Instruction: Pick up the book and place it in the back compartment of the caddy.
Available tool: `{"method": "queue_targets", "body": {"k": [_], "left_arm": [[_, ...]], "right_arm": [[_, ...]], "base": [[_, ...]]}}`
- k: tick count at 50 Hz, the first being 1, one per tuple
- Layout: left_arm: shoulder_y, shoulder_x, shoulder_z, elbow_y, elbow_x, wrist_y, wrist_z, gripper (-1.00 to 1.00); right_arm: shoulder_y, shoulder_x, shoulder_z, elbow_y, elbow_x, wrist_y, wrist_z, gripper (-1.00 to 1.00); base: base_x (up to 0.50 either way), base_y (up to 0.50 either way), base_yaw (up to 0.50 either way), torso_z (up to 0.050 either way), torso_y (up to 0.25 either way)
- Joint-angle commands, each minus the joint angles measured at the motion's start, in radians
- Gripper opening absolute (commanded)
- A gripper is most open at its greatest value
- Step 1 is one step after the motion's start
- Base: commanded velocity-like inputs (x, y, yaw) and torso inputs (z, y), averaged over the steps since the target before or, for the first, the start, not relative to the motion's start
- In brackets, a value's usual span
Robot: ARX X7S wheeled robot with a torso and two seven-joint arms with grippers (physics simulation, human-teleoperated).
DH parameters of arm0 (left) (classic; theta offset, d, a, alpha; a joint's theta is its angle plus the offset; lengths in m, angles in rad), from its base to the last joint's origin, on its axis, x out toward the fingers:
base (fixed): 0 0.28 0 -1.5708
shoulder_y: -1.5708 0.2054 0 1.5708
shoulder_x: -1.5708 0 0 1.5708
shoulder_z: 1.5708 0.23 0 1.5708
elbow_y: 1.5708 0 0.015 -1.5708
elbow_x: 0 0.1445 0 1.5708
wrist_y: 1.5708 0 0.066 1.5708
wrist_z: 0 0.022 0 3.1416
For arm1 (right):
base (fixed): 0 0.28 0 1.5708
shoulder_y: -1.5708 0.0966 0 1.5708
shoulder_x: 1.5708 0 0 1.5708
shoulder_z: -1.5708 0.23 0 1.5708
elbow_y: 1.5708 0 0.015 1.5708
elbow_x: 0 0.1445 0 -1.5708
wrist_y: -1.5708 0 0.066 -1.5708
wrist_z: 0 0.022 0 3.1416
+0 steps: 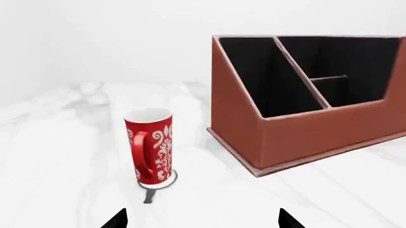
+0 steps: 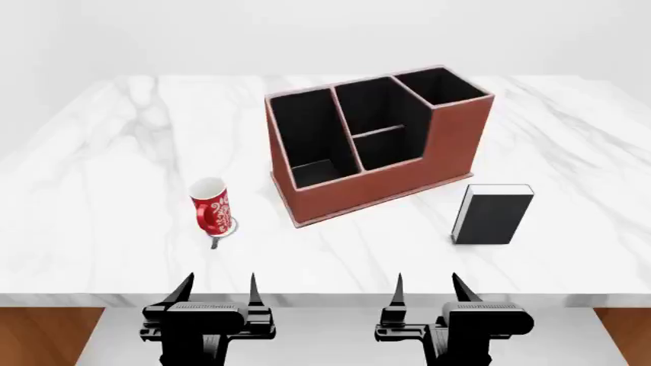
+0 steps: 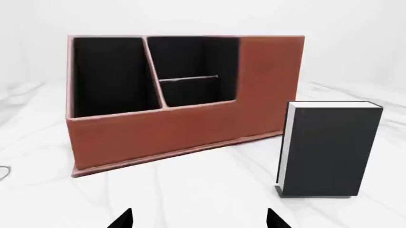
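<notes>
Both hands are released and holding nothing: left hand [image 2: 216, 293] and right hand [image 2: 426, 293] sit at the near tabletop [image 2: 91, 191] edge, fingers spread, well apart from everything

Book [image 2: 493, 214] stands upright on the tabletop, just right of the caddy [image 2: 379, 141] and nearer you, apart from it, not touching. Black cover faces you, white page edges on its left and top sides. It sits ahead of your right hand, so my call is use the right

Step in hand looks like the approach, nothing picked yet. Suggest:
- bring the right hand forward and pinch across the book's thickness, high on the covers
- covers look smooth and hard, so square the fingers or it may twist or tip
- it's free-standing, a nudge could topple it; close gently
- lift clear of the caddy wall before moving across

Caddy: reddish-brown leather-look box, black inside, thin dividers, far right end taller. Back compartment is the tall one, opening looks fairly narrow, so drop the book in vertical

Red-and-white patterned mug [image 2: 210, 206] is well left of the caddy, out of your path
</notes>
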Motion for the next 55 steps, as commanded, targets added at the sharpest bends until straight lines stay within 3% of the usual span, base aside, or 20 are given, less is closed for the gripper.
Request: {"method": "queue_targets", "body": {"k": [1,24,25,26,45,51,55], "left_arm": [[-0.003,-0.018,0.017,0.007,-0.014,-0.004,-0.017,1.00],[-0.014,-0.068,0.080,-0.015,-0.059,-0.013,-0.067,1.00],[-0.024,-0.107,0.132,-0.025,0.000,-0.010,-0.115,1.00],[-0.015,-0.113,0.134,-0.001,-0.100,-0.023,-0.116,1.00],[-0.015,-0.126,0.161,-0.002,-0.094,-0.004,-0.144,1.00],[0.023,-0.140,0.147,0.160,-0.083,0.022,-0.180,1.00],[0.076,-0.163,0.120,0.402,-0.034,0.048,-0.227,1.00]], "right_arm": [[0.005,0.015,-0.027,0.006,0.000,0.008,0.026,1.00],[0.002,0.065,-0.089,0.004,0.044,0.009,0.088,1.00],[0.000,0.009,-0.024,0.000,0.000,0.013,0.024,1.00],[-0.003,0.009,-0.023,-0.004,-0.013,0.013,0.024,1.00],[-0.002,0.057,-0.082,0.014,0.044,0.002,0.081,1.00],[-0.012,0.073,-0.047,-0.083,0.092,-0.028,0.096,1.00],[-0.056,0.103,0.058,-0.309,0.250,-0.145,0.075,1.00]], "base": [[0.00,0.00,0.00,0.000,0.000],[0.00,0.00,0.00,0.000,0.000],[0.00,0.00,0.00,0.000,0.000],[0.00,0.00,0.00,0.000,0.000],[0.00,0.00,0.00,0.000,0.000],[0.00,0.00,0.00,0.000,0.000],[0.00,0.00,0.00,0.000,0.000]]}}
